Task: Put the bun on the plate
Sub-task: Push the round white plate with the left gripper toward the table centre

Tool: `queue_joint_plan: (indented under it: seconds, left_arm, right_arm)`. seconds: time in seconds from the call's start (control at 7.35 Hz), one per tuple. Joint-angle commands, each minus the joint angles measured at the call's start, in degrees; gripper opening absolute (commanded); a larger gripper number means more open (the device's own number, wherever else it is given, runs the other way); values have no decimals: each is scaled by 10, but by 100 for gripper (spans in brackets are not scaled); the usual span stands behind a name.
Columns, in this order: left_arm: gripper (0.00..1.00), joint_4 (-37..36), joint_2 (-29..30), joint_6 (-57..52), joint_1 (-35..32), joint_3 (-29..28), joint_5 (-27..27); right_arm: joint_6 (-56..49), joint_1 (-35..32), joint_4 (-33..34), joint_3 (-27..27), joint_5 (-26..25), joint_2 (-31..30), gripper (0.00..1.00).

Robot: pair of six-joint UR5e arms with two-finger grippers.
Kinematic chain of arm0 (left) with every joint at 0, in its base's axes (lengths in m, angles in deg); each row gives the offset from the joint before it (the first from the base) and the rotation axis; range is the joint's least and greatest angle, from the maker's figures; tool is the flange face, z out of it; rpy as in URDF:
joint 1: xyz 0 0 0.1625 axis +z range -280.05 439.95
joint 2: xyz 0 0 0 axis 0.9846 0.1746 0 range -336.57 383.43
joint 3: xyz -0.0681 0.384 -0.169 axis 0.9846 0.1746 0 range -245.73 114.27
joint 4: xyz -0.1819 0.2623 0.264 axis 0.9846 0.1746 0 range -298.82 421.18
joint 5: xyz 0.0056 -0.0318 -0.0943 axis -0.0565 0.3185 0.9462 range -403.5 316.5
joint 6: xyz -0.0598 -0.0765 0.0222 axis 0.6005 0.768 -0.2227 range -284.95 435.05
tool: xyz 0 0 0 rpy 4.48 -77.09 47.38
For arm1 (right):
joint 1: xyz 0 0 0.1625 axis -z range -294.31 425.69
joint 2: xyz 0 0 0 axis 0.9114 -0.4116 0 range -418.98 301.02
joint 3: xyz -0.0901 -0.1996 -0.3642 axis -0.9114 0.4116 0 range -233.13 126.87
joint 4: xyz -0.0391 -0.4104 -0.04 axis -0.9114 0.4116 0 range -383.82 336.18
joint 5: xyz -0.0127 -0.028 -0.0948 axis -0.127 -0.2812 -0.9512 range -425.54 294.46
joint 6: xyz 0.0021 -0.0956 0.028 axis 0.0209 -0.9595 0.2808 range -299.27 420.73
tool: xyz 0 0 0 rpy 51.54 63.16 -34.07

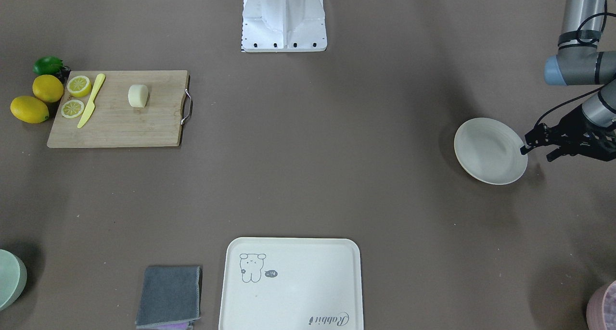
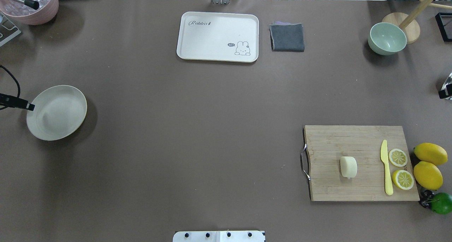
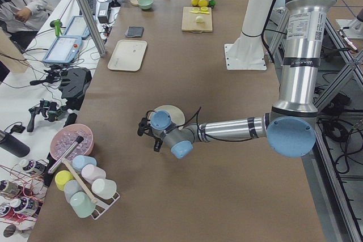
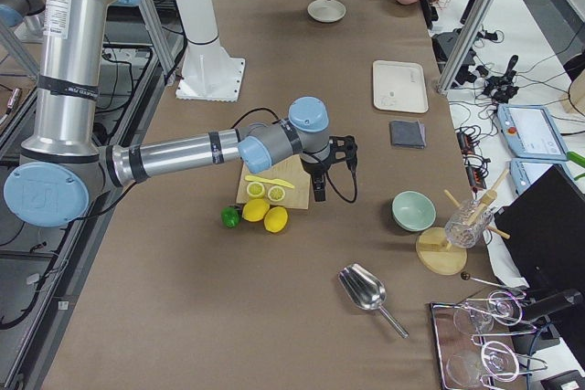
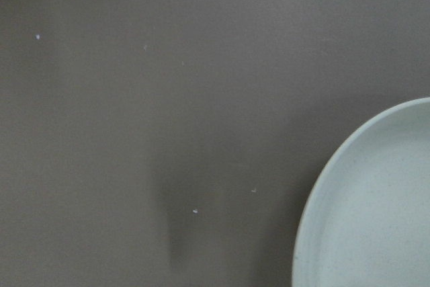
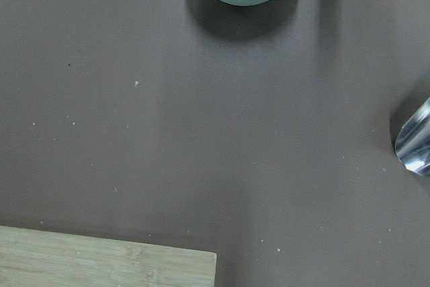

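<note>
Left hand (image 1: 536, 155), spread open, hovers beside the bare plate (image 1: 488, 149) at the left end of the bench (image 2: 212, 129); right hand (image 4: 318, 191) hangs near the cutting board (image 1: 120, 128), also open; the bun (image 1: 138, 95) lies untouched on that board, so pickup and placing both remain

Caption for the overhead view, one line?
Bun on cutting board, plate far left, left gripper by its rim.

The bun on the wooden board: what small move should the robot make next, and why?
Probably bring the right gripper over the bun: it lies untouched on the board, that arm is nearest, and the plate sits empty.
</note>
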Motion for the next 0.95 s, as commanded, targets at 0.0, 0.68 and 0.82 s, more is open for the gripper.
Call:
queue_joint_plan:
  seconds: [0.0,0.68,0.82]
  left_arm:
    - [54,30,1,49,17,-3,3]
    - [0,39,3,79,24,5,34]
    - [0,55,16,120,24,8,39]
  right_arm:
    - [0,0,0,0,0,1,100]
    - [0,-1,0,-1,0,1,100]
    - [0,-1,0,-1,0,0,100]
